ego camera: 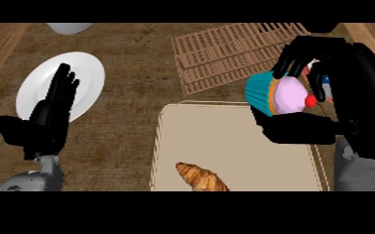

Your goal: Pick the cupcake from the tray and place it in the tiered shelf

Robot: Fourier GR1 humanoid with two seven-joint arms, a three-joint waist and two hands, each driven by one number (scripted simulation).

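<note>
The brown tabletop [132,129] carries a beige tray [234,148] just below the right hand [311,59], and a slatted wooden tiered shelf [227,54] lies to that hand's left. A white plate [88,74] sits under the left hand [55,104], which rests open with fingers straight. The right hand curls round the cupcake [282,96], held tilted above the tray's far corner. A croissant [201,177] lies well below it on the tray.

Looks like a kitchen: brown counter [124,129] bearing a white plate [88,74], beige tray [242,153], croissant [201,177], slatted wooden shelf [227,54].
</note>
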